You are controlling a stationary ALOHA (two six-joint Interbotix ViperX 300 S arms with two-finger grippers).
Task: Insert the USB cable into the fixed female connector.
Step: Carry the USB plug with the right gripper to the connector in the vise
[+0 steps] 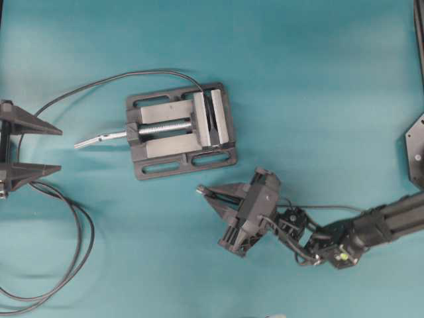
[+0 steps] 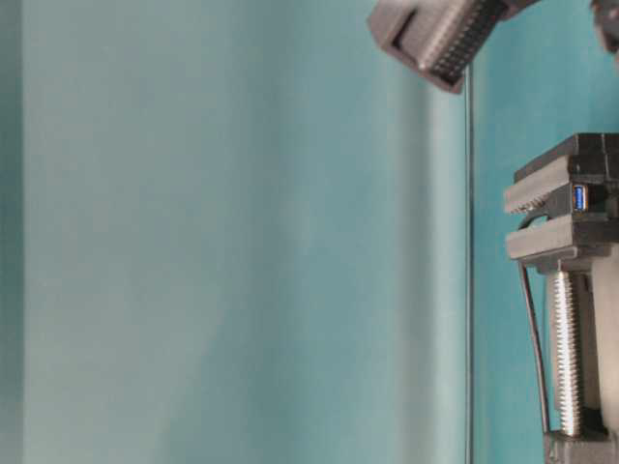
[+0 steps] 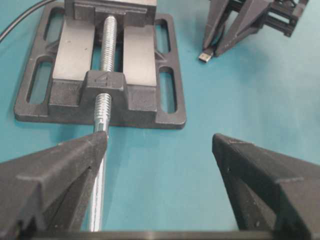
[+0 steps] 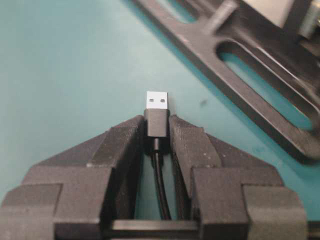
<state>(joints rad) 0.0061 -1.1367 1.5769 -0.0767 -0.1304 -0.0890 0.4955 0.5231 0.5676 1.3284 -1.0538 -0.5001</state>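
Note:
My right gripper (image 4: 156, 124) is shut on the black plug of the USB cable (image 4: 156, 107). The silver tip sticks out past the fingertips and the thin cable runs back between the fingers. In the overhead view this gripper (image 1: 202, 191) hovers just below and right of the vise, with the plug pointing left. The fixed female connector (image 2: 580, 198) shows a blue port and sits clamped between the vise jaws (image 1: 213, 119). My left gripper (image 1: 59, 150) stands wide open at the left edge with nothing in it (image 3: 160, 140), facing the vise's screw handle.
The grey vise (image 1: 179, 132) stands mid-table, its screw handle (image 1: 99, 140) pointing left toward my left gripper. The long dark cable (image 1: 79, 245) runs from the vise round the left side into big loops at the bottom left. A black mount (image 1: 416, 149) sits at the right edge.

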